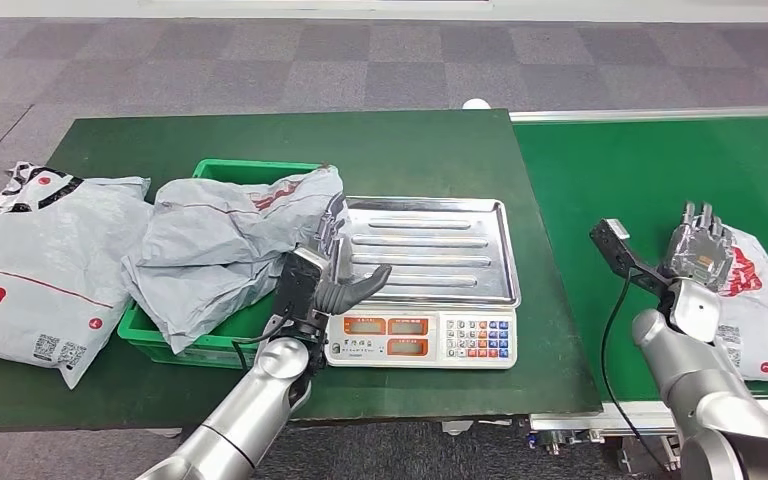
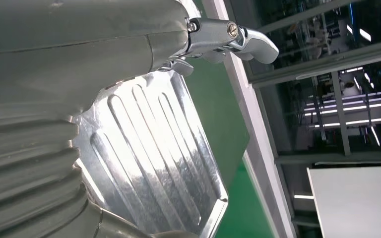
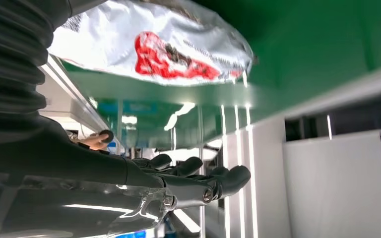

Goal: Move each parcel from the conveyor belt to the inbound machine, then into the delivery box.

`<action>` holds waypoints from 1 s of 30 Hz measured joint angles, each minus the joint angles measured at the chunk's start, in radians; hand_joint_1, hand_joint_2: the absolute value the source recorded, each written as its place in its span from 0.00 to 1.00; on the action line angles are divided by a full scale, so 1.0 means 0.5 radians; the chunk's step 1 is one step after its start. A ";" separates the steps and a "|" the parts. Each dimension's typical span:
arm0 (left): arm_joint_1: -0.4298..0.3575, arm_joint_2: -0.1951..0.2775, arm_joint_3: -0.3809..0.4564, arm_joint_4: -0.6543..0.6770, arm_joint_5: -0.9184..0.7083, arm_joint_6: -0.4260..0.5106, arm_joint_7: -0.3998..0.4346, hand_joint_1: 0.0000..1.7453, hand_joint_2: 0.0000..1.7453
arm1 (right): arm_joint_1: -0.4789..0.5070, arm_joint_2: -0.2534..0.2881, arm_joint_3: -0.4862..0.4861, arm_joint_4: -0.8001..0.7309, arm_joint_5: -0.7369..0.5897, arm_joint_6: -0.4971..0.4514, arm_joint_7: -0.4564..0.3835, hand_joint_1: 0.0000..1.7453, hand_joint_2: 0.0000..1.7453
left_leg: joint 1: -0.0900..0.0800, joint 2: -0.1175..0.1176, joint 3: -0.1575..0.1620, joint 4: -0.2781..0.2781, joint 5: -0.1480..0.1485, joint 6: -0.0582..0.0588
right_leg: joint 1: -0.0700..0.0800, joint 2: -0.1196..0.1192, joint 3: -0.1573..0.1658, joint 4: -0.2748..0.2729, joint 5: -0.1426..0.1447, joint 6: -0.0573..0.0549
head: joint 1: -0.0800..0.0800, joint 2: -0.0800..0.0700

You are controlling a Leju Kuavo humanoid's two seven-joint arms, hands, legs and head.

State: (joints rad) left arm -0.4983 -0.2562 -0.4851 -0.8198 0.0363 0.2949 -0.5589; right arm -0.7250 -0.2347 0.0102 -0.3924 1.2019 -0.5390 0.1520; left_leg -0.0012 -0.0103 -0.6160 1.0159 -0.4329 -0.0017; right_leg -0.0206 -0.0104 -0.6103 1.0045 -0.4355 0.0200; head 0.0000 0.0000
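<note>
Green surface (image 1: 410,140) on grey carpet, conveyor belt (image 1: 620,180) adjoining at right. Inbound machine (image 1: 425,262), a tray scale, stands centre; delivery box (image 1: 165,340) at its left already holds a parcel (image 1: 222,245). Left hand (image 1: 332,285) hovers at the tray's left edge, fingers apart, empty. Right hand (image 1: 698,255) reaches over the next parcel (image 1: 760,300) on the belt, fingers extended, no grip evident; pickup likely follows.

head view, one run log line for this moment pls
left hand: open at scale tray edge | right hand: open over conveyor parcel | scale tray: bare | green box: parcel inside
</note>
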 joint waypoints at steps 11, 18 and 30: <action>0.097 0.040 0.069 -0.154 -0.096 0.055 0.058 0.00 1.00 | 0.019 0.013 0.002 0.057 -0.034 0.379 0.135 0.00 1.00 | 0.000 0.000 0.000 0.000 0.000 0.000 | 0.000 0.000 -0.001 0.000 0.000 0.000 | 0.000 0.000; 0.161 0.056 0.125 -0.234 -0.128 0.071 0.070 0.00 1.00 | 0.027 0.012 0.002 0.061 0.020 0.427 0.186 0.00 1.00 | 0.000 0.000 0.000 0.000 0.000 0.000 | 0.000 0.000 -0.001 0.000 0.000 0.000 | 0.000 0.000; 0.287 0.066 0.253 -0.364 -0.210 0.073 0.090 0.00 1.00 | 0.101 -0.013 0.053 0.064 0.245 0.465 0.414 0.00 1.00 | 0.000 0.001 0.000 0.000 0.000 0.000 | 0.000 0.001 -0.001 0.000 0.000 0.000 | 0.000 0.000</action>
State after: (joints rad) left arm -0.3551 -0.2234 -0.3585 -1.0019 -0.0687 0.3315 -0.5137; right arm -0.6747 -0.2410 0.0368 -0.3604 1.3246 -0.3063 0.3588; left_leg -0.0013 -0.0097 -0.6159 1.0160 -0.4331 -0.0017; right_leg -0.0206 -0.0098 -0.6107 1.0044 -0.4356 0.0201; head 0.0000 0.0000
